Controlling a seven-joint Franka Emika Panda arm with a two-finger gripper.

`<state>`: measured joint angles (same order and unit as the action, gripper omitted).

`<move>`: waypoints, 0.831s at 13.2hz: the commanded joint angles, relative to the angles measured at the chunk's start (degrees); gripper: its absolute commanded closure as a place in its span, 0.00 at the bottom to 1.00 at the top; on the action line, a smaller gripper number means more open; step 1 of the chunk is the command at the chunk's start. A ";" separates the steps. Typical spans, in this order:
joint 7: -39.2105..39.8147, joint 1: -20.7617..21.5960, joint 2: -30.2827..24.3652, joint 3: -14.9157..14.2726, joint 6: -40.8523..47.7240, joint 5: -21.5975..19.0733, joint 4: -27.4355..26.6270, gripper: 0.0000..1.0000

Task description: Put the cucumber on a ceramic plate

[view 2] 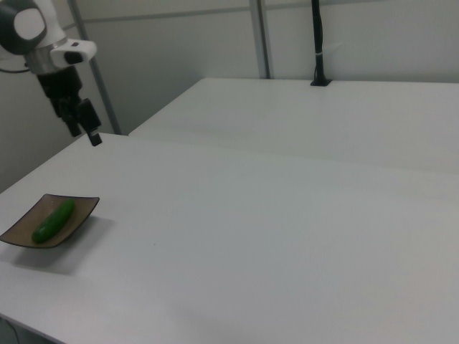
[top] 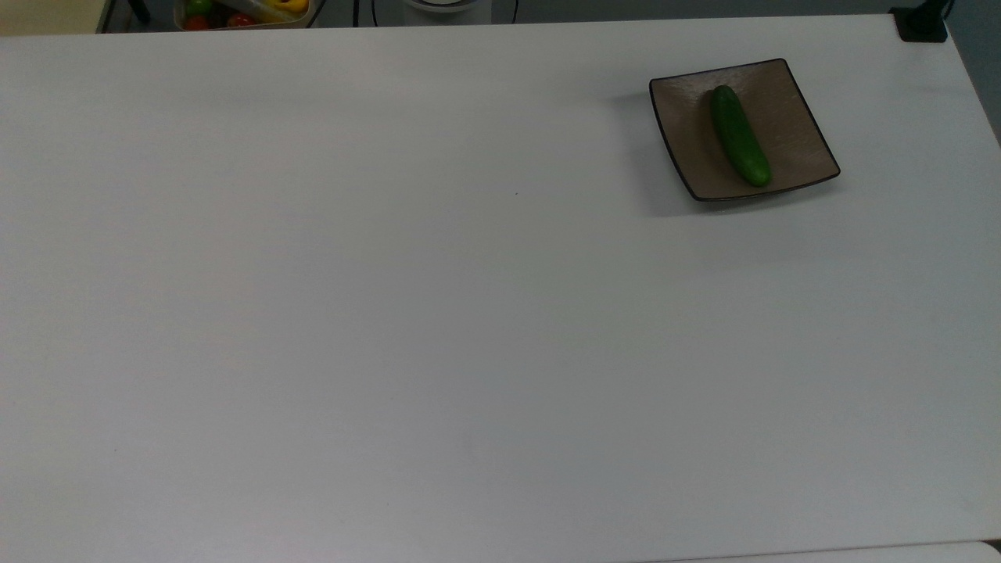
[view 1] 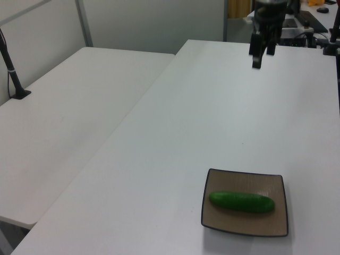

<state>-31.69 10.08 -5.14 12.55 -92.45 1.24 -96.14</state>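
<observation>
**benchwatcher:** Over at the far corner of the white counter [top: 438,313] sits the ceramic plate [top: 790,117], square and brown with a thin dark rim. The cucumber [top: 740,146] lies flat on it, running roughly parallel to the plate's left and right sides in the top view, fully inside the rim. Nothing is touching it.

**gripfan:** Where's the claw [view 1: 263,50] then?

**benchwatcher:** Up in the air and well apart from the plate. From the left view it hangs over the counter's far end, fingers pointing down. From the right view the claw [view 2: 82,123] is above and behind the plate [view 2: 18,229], near the right view's left edge, with the white arm [view 2: 39,32] rising out of it.

**gripfan:** Open or closed?

**benchwatcher:** Spread apart and holding nothing. You can see a clear gap between the two dark fingers [view 1: 256,53] in the left view.

**gripfan:** Anything else around?

**benchwatcher:** A tub of colourful produce [top: 242,12] peeks in beyond the counter's edge at the top view's top left. A second white table [view 1: 69,106] stands just beside the counter on the left view's left, with a black post [view 1: 11,69] on it.
</observation>
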 commanded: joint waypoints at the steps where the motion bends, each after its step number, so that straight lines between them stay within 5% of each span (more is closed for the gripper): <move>1: 3.99 -0.49 -2.24 -7.09 2.80 -1.50 -0.19 0.00; 11: 29.56 -8.41 1.53 -11.49 -4.48 -1.94 -0.28 0.00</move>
<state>-7.36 2.17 -4.61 2.28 -93.80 0.52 -96.33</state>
